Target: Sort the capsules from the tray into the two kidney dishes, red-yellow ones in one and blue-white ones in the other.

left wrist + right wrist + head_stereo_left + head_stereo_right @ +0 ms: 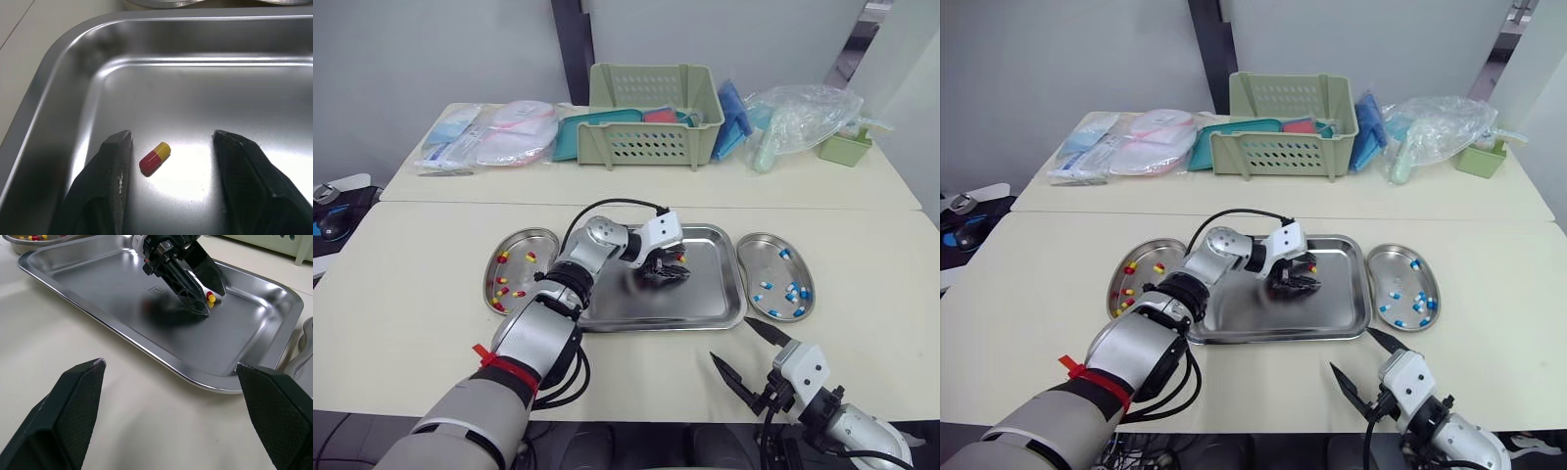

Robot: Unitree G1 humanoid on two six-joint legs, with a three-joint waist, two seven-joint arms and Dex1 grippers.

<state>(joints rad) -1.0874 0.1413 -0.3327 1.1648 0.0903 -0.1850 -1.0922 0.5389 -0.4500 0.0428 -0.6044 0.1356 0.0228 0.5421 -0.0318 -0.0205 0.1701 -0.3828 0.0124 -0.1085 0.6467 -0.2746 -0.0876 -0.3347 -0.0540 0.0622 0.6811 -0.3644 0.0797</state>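
Capsules lie farther in. Nearest the robot, the right tool [732,341] is held low over the front strip of the tabletop [401,274]. Its two black fingers are spread wide with nothing between them, and they point toward the tray [666,323].

The steel tray sits just beyond that tool, at the middle of the tabletop. The left arm reaches across it from the near left, and the left tool [171,139] is tipped down onto the tray floor about halfway across. Its fingers are spread to either side of a red-yellow capsule [155,158] that lies flat on the steel. The capsule touches neither finger and is closer to one than to the other. From where the right tool sits, the capsule shows as a small red and yellow spot just behind the left tool's tips.

The left kidney dish [524,233] lies just beside the tray on the robot's left and holds a scatter of red-yellow capsules [504,257]. The right kidney dish [764,259] lies just beside the tray on the other side and holds several blue-white capsules [793,290].

A second tabletop [558,186] butts up behind the first. On it stand a pale green slotted basket [651,113], flat sealed packets [489,132] to its left, a crumpled clear plastic bag [803,113] to its right, and a small green container [845,147] at the far right.
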